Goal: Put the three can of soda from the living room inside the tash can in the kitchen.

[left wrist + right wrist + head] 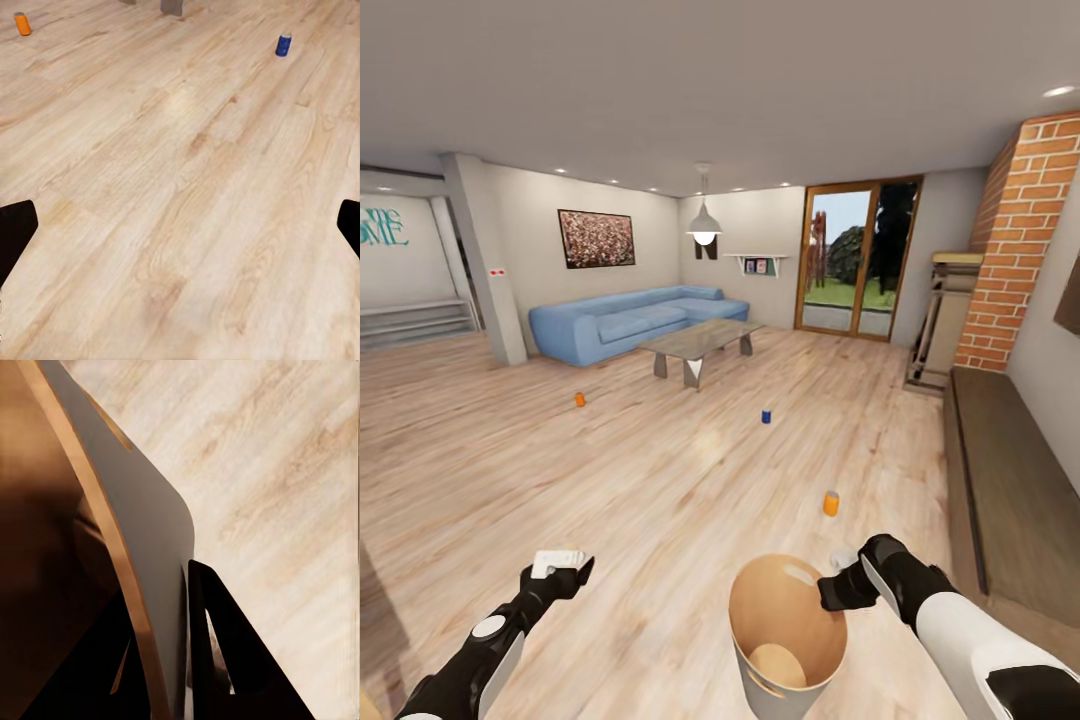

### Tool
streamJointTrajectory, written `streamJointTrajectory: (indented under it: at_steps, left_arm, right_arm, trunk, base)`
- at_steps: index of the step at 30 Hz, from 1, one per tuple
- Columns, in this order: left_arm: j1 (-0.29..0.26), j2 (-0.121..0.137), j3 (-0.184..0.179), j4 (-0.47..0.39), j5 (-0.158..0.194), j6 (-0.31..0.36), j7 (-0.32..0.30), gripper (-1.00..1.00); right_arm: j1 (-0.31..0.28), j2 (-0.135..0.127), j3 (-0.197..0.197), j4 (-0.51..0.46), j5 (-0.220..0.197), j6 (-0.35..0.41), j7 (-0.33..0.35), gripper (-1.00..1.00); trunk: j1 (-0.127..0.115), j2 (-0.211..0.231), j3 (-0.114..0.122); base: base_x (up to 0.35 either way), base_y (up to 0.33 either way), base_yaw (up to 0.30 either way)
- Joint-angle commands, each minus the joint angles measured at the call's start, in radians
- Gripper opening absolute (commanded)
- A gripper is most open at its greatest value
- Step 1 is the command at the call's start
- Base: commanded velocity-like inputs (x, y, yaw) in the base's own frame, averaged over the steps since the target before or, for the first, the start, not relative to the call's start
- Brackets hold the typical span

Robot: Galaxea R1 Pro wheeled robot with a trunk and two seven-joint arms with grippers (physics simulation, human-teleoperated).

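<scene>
right gripper [830, 590] pinches the tash can [785, 640] rim, 1 finger each side | left gripper [560, 565] spread, empty | 3 cans on floor beyond bin: orange can [831, 503] nearest, blue can [766, 416], far orange can [580, 399] | keep bin upright; grip looks firm, partly hidden.

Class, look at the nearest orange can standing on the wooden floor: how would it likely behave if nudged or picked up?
The orange can stands upright, small and narrow, so a sideways nudge would probably tip it. Being round, it would likely roll across the smooth wooden floor once down. It looks far smaller than the bin, so it is probably light.
</scene>
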Motion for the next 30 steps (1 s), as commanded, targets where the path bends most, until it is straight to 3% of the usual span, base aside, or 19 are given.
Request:
streamJointTrajectory:
  at_steps: [1,30]
  left_arm:
    - [0.0,0.0,0.0,0.0,0.0,0.0,0.0,1.0]
    - [0.0,0.0,-0.001,0.001,0.0,0.0,0.0,1.0]
  right_arm:
    - [0.0,0.002,-0.006,0.0,-0.025,0.006,0.007,-1.0]
    - [0.0,0.009,-0.005,0.0,-0.024,0.004,0.006,-1.0]
  trunk:
    - [0.0,0.0,0.0]
    - [0.0,0.0,0.0]
  base:
    - [0.313,-0.059,0.163]
    - [0.325,-0.005,0.138]
